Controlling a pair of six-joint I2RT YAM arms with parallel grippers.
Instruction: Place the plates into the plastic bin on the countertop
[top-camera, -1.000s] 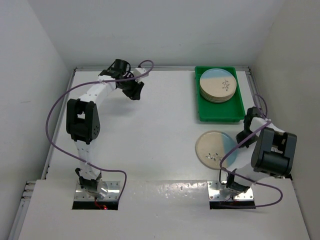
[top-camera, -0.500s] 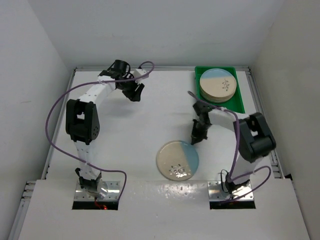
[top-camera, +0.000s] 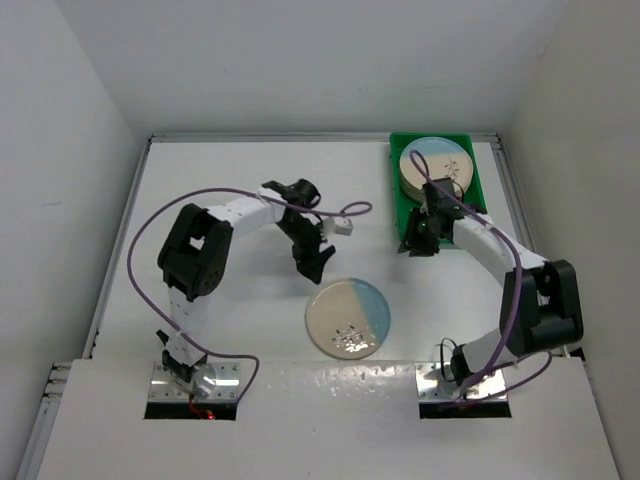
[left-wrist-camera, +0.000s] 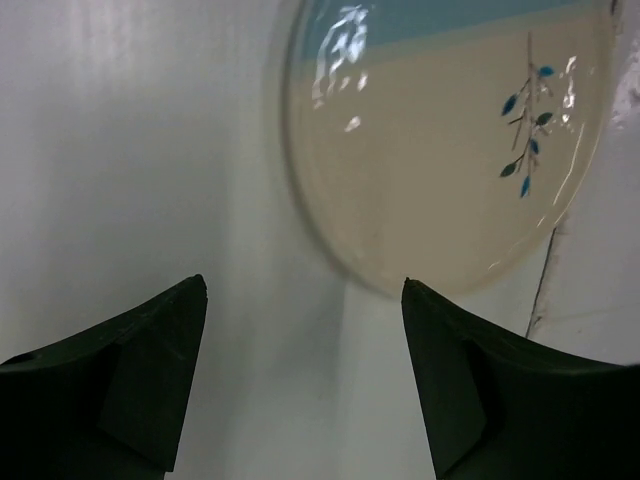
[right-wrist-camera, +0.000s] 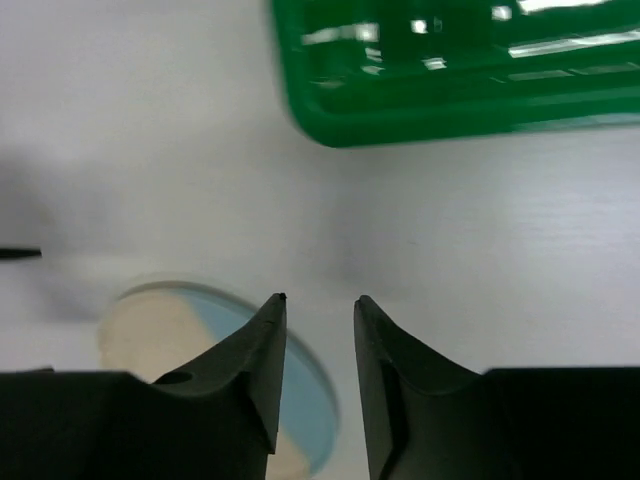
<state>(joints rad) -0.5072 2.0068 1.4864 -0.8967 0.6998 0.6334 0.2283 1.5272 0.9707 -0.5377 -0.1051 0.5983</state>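
Note:
One cream plate (top-camera: 349, 317) with a blue segment and a dark sprig lies flat on the white countertop (top-camera: 230, 330), near the front middle. My left gripper (top-camera: 318, 268) is open and empty just behind and left of it. In the left wrist view the plate (left-wrist-camera: 450, 140) lies ahead of the wide-apart left gripper (left-wrist-camera: 305, 290). A stack of plates (top-camera: 455, 160) sits in the far half of the green bin (top-camera: 396, 195). My right gripper (top-camera: 412, 245) hovers at the bin's near left corner. It is empty (right-wrist-camera: 320, 300), with its jaws a narrow gap apart. The right wrist view also shows the bin (right-wrist-camera: 450, 90) and the plate (right-wrist-camera: 190, 340).
A purple cable with a white connector (top-camera: 345, 225) loops above the table beside the left arm. White walls close in the left, back and right. A thin raised rim (top-camera: 140, 190) edges the countertop. The arm bases (top-camera: 195, 385) stand at the near edge.
The plate slid left from the front right to the front middle. My right gripper drew back from it to the bin's near corner. My left arm swung from the far left toward the plate.

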